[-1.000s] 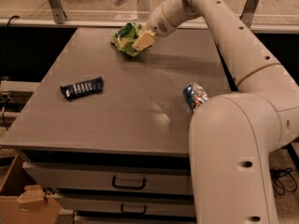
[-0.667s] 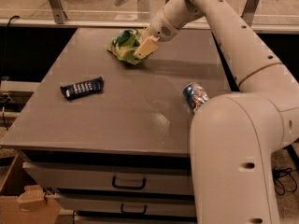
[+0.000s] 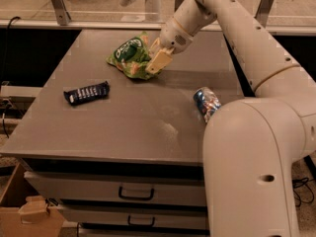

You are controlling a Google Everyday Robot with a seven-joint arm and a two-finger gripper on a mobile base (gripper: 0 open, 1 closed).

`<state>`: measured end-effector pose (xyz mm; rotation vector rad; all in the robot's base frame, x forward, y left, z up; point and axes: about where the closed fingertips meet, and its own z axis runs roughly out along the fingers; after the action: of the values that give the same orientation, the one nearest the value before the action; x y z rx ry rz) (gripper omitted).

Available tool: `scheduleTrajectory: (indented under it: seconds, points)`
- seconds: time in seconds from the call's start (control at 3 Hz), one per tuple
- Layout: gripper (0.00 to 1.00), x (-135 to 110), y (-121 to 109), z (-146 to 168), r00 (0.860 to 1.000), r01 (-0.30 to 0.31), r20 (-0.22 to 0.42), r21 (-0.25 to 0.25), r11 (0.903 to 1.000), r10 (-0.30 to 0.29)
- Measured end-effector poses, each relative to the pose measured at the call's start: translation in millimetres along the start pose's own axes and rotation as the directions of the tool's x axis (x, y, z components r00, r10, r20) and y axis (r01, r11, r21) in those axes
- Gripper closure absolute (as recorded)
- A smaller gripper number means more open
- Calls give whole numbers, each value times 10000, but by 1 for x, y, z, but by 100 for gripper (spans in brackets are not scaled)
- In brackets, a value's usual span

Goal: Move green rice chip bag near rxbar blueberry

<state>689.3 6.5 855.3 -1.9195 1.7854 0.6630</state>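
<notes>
The green rice chip bag [image 3: 129, 56] is crinkled, with a dark green oval logo, and sits at the back middle of the grey table [image 3: 123, 127]. My gripper [image 3: 155, 63] is at the bag's right edge, shut on it, with one tan finger [image 3: 159, 60] showing over the bag. The rxbar blueberry [image 3: 86, 93], a flat navy bar with white lettering, lies on the left of the table, in front and to the left of the bag and apart from it.
A crushed blue-silver can [image 3: 206, 102] lies on the right side of the table, next to my arm's large white housing [image 3: 252, 167]. Drawers [image 3: 136, 194] are under the table's front edge. A cardboard box [image 3: 29, 216] stands on the floor at lower left.
My gripper has moved the green bag toward the front of the table, closer to the navy bar. The bar and the can have not moved.
</notes>
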Motion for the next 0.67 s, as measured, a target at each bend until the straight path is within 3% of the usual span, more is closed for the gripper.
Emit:
scheduleTrajectory:
  seconds: [0.67]
  points:
    - [59, -1, 0, -1, 10000, 3, 1, -3, 10000, -3]
